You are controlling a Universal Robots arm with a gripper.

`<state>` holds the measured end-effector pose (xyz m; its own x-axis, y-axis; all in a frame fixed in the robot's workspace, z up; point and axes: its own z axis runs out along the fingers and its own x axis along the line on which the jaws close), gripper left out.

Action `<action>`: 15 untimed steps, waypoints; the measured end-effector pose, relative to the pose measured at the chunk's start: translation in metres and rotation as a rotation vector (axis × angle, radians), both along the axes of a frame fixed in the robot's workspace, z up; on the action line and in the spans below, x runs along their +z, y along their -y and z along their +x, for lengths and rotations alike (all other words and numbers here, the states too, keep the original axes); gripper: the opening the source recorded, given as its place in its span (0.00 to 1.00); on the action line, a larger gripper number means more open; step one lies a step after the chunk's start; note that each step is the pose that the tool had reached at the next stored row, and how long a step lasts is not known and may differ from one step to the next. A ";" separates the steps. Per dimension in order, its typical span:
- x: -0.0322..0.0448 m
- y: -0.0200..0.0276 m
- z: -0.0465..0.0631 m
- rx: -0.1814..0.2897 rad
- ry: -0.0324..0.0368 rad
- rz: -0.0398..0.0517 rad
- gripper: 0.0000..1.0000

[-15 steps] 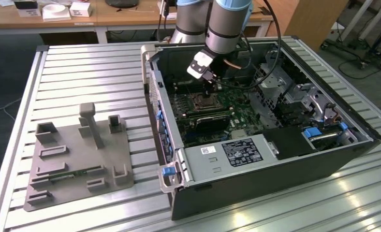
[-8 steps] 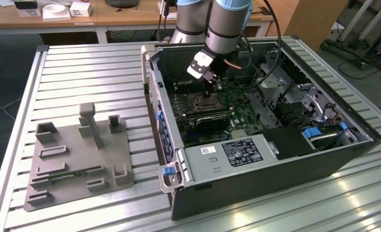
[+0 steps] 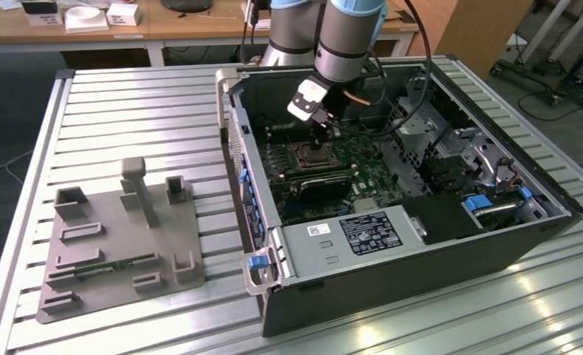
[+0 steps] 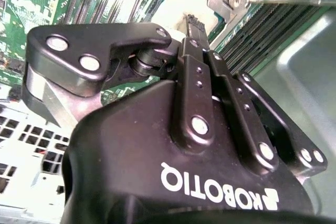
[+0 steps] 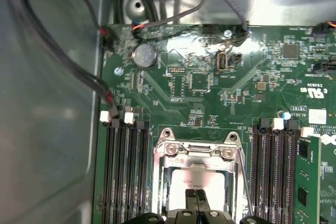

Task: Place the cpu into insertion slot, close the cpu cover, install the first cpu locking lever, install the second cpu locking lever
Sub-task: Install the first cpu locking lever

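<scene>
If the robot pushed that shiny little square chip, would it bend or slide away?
Probably stiff, not bendy: the cpu looks like a flat plate with a metal top. It likely wouldn't slide far, since it lies flat inside the metal rim of the insertion slot. It's flat all over, so rolling seems unlikely.

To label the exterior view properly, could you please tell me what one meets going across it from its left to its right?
Left to right: grey fixture plate → blue latch → the insertion slot → blue clip.
</scene>
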<state>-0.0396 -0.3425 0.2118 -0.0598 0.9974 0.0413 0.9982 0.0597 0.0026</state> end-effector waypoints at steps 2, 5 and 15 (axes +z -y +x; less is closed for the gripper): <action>0.0004 0.0000 0.000 0.022 -0.0001 -0.0003 0.10; 0.0063 0.0000 0.000 0.025 0.0002 0.0000 0.10; 0.0267 0.0000 0.000 0.060 0.0021 0.0000 0.10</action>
